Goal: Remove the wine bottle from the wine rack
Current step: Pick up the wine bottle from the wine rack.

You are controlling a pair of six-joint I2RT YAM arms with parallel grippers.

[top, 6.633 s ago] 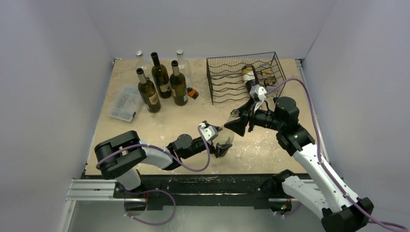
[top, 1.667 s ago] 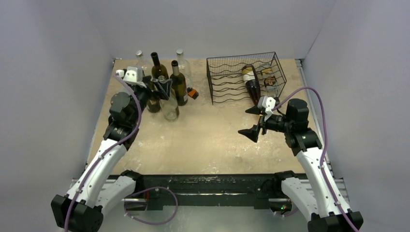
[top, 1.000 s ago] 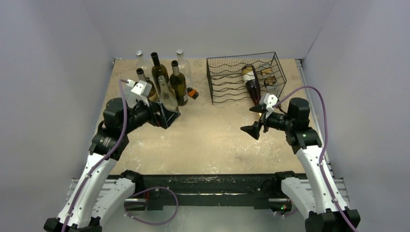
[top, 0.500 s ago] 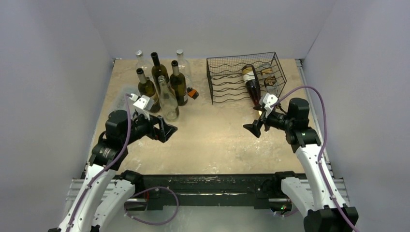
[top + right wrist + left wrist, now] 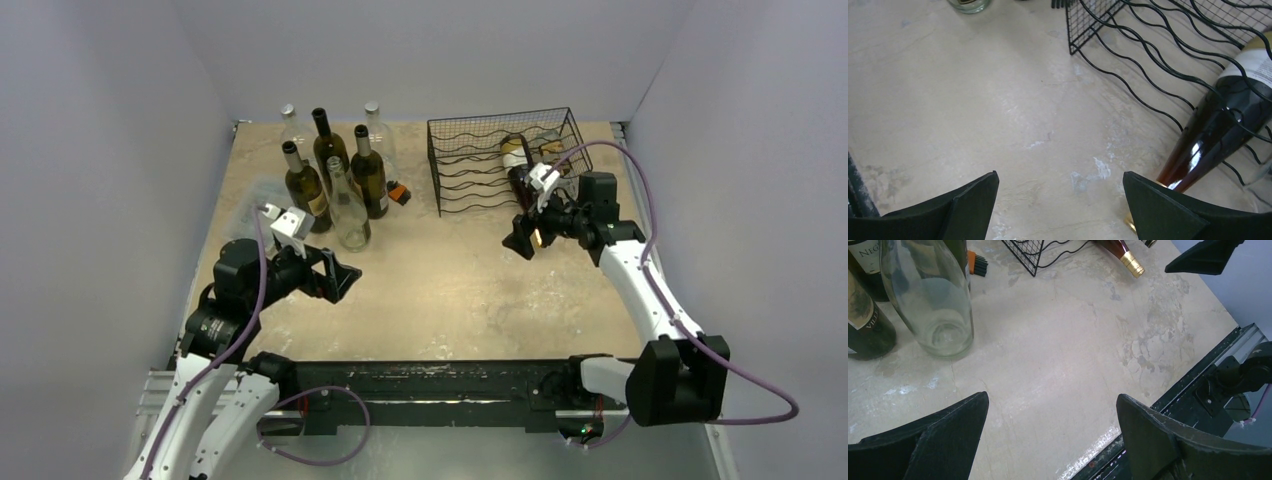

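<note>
The black wire wine rack (image 5: 470, 165) stands at the back right. In it lies a dark wine bottle (image 5: 516, 165) with a pale label, its gold-capped neck poking out of the front toward me. In the right wrist view the wine bottle (image 5: 1215, 132) slants under the wavy wires of the rack (image 5: 1148, 55), just right of my right fingertip. My right gripper (image 5: 521, 236) (image 5: 1061, 173) hovers open at the rack's front, beside the neck, holding nothing. The left gripper (image 5: 348, 277) (image 5: 1052, 396) is open and empty over bare tabletop at the near left.
Several upright bottles cluster at the back left, dark ones (image 5: 305, 190) and clear ones (image 5: 347, 212). The nearest clear bottle (image 5: 930, 295) stands just ahead of my left fingers. A small orange and black object (image 5: 399, 192) lies by the rack. A clear plastic box (image 5: 255, 200) sits at the left edge.
My left arm has drawn back toward the near edge, away from the clear bottle it set among the others. The right gripper has moved down to the rack's front, next to the bottle neck.
</note>
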